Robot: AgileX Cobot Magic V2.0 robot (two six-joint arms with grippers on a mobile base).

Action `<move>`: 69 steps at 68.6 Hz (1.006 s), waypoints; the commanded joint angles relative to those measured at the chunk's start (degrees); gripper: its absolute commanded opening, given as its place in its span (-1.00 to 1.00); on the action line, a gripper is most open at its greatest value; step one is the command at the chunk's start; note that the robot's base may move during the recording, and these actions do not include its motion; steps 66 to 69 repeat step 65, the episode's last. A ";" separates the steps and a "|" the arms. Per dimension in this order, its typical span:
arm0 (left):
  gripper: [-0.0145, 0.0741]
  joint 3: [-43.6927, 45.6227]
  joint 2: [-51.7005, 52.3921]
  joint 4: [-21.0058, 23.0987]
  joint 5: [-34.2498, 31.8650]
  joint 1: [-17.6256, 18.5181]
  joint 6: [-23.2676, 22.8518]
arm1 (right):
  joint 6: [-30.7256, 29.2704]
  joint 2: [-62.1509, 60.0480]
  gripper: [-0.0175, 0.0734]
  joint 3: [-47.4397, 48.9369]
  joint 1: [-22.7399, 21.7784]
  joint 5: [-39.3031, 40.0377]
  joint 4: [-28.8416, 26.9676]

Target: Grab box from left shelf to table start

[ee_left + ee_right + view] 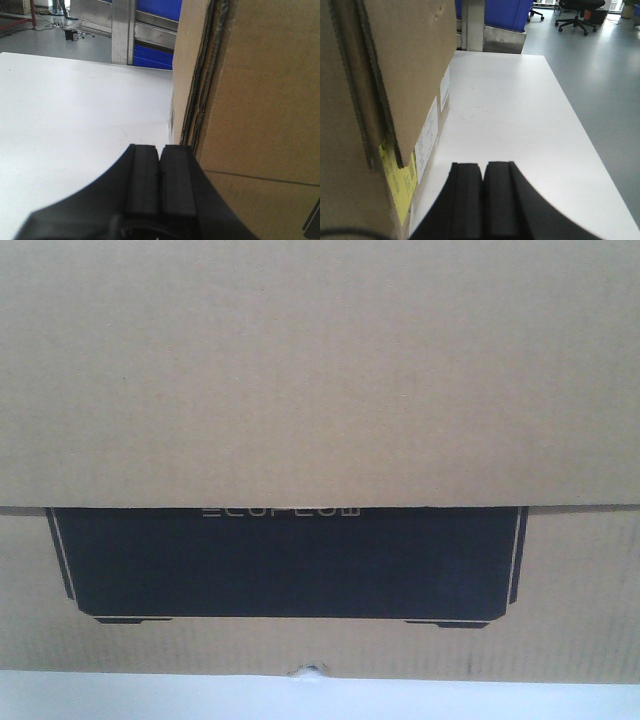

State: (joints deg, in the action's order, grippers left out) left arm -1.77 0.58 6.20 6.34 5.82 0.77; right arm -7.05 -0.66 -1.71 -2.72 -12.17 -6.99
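Black rubber pads of the left gripper (159, 172) press flat together, closed on nothing, low over the white surface (75, 115). Just to its right rises the box (250, 100), brown corrugated cardboard, its layered flap edges facing the camera; whether the gripper touches the box cannot be told.

Closed in the same way, the right gripper (482, 192) holds nothing and hangs over the surface (520, 110). The box (405, 65) stands just to its left, with white printed labels (427, 135) and a yellow label (400, 182) on its lower side wall.

From the front view, the box (320, 370) fills nearly the whole frame. A plain flap overhangs a black panel (290, 565) with thin white border lines and pale lettering at its top edge. Below the box, a bright strip of the surface (150, 698) shows.

Behind the surface stand silver metal shelf rails (150, 32) and blue bins (152, 55). Grey floor (600, 65) and black office chairs (577, 12) lie beyond on the right.
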 commanded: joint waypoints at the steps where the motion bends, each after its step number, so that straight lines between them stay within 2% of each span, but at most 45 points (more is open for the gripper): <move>1: -0.90 0.26 0.90 0.48 -4.90 0.00 0.10 | 0.10 -0.47 -0.50 -0.27 -0.32 5.78 0.37; 69: -0.90 0.26 0.90 0.48 -4.90 0.00 0.10 | 0.10 -0.47 -0.50 -0.27 -0.32 5.58 0.37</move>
